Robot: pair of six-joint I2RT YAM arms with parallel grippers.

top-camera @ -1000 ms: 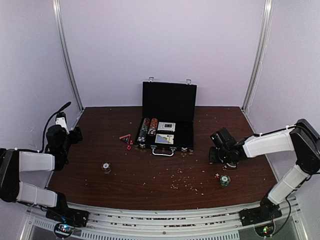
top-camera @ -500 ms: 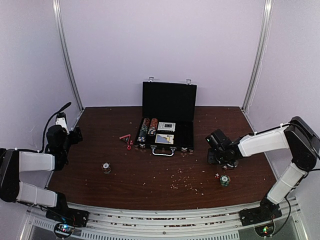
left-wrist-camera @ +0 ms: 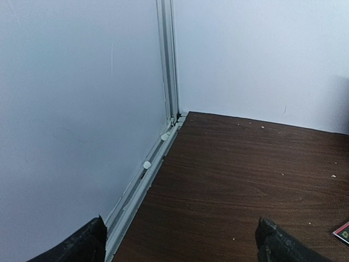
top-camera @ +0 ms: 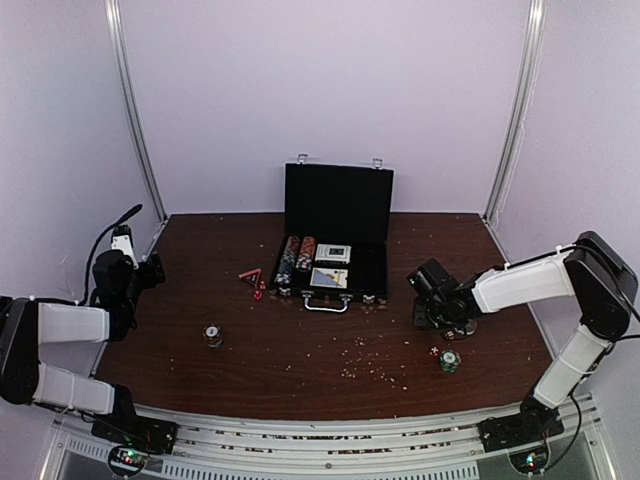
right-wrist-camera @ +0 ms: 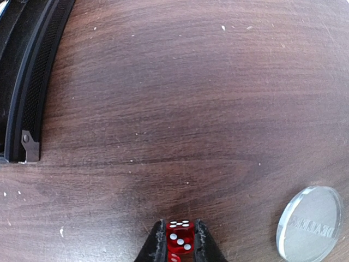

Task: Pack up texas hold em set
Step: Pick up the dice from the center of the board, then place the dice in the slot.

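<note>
The black case [top-camera: 371,268] stands open at the back centre of the table, lid upright, with striped chips [top-camera: 295,256] and card decks [top-camera: 333,253] in its tray. In the right wrist view a small red die [right-wrist-camera: 180,240] sits on the wood between the fingers of my right gripper [right-wrist-camera: 179,222], both pressed against its sides. That gripper [top-camera: 436,316] is low over the table right of the case. My left gripper [top-camera: 150,268] hangs open near the left wall, with nothing between its fingers [left-wrist-camera: 90,244].
A clear round dealer button [right-wrist-camera: 309,222] lies just right of the held die. Chip stacks [top-camera: 213,335] [top-camera: 449,360] stand on the front of the table. More red dice [top-camera: 258,289] lie left of the case. The case's edge [right-wrist-camera: 32,82] is at the upper left.
My right arm has shifted slightly left towards the case and its jaws have narrowed onto the die. The left arm has not moved.
</note>
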